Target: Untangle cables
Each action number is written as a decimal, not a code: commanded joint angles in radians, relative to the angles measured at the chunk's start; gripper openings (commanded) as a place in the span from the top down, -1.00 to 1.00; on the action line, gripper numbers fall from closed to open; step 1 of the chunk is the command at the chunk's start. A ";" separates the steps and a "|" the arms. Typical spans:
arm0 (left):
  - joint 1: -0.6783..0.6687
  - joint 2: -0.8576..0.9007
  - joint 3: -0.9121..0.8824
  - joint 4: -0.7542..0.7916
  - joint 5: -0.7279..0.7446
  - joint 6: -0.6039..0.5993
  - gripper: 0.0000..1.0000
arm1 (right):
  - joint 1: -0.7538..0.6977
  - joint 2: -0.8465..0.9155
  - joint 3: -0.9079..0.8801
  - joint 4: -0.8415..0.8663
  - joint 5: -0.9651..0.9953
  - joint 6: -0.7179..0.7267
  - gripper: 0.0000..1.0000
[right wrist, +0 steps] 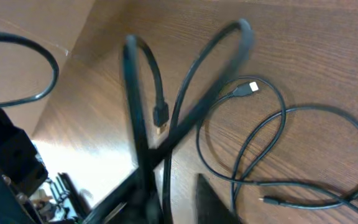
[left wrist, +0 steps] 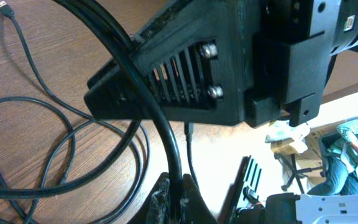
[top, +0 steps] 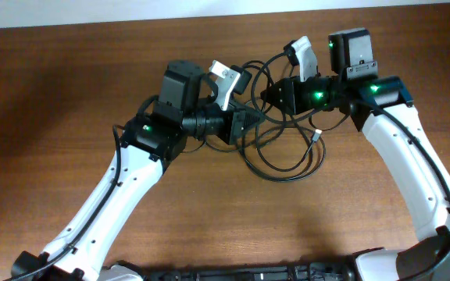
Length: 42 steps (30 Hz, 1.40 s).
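The thin black cables (top: 291,152) lie in tangled loops on the brown table between my two arms. My left gripper (top: 248,123) is shut on one cable, which curves up and to the left from its jaws in the left wrist view (left wrist: 180,199). My right gripper (top: 273,94) is just beyond it, and its black body (left wrist: 229,62) takes up the upper middle and right of that view. In the right wrist view its fingers (right wrist: 179,202) stand apart. Raised, blurred cable strands (right wrist: 148,143) cross at the left finger, and one runs down between the fingers. Loose loops (right wrist: 278,155) and a silver-tipped plug (right wrist: 248,88) lie on the table.
More cable loops (left wrist: 55,137) and a plug end (left wrist: 5,7) lie on the table to the left in the left wrist view. The table's far edge (top: 233,17) runs well behind both grippers. Both white arms reach in from the front.
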 commanded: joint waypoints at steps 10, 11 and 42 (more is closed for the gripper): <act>0.237 -0.019 0.021 -0.204 -0.366 0.016 1.00 | 0.005 0.005 0.008 -0.174 0.523 0.006 0.92; 0.259 -0.019 0.021 -0.219 -0.373 0.016 1.00 | 0.005 0.005 0.008 -0.187 0.569 0.005 0.92; 0.425 -0.019 0.021 -0.264 -0.060 0.248 1.00 | 0.005 0.005 0.008 -0.160 0.587 0.190 0.11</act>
